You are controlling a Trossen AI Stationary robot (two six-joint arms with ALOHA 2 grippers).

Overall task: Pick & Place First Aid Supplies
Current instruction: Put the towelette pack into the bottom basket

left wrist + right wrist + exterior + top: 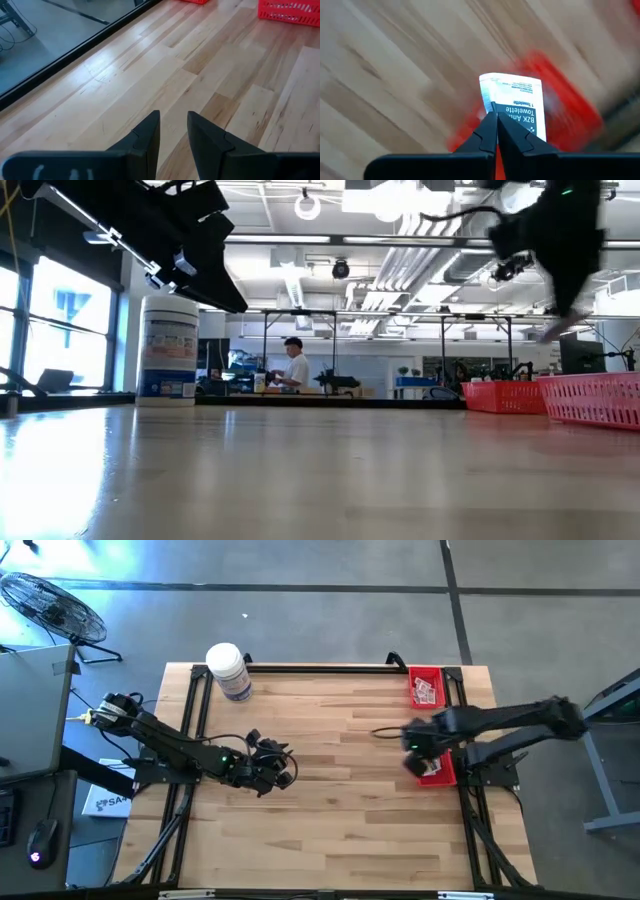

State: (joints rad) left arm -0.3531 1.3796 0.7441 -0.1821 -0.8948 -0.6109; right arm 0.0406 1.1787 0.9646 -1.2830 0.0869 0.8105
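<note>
My right gripper [496, 116] is shut on a small white packet [512, 102] with dark print, raised above the table. In the high view it [418, 753] hangs at the left rim of the nearer red basket [440, 775] by the right edge. More white packets [427, 690] lie in the farther red basket [425, 675]. My left gripper [173, 125] is open and empty, raised over the table's left half [278, 766]. My right gripper pinches the packet between its two fingertips [489, 127] at one side edge [487, 102], near a lower corner. The packet stands upright beyond the fingertips, lifted clear of the table and the blurred red basket [555, 120] behind it.
A big white jar [228, 670] with a bluish label stands at the far left of the table and shows in the low view [168, 348]. The two red baskets [590, 398] line the right edge. A black frame [320, 666] runs along the table's far edge. A person [295, 365] stands far behind.
</note>
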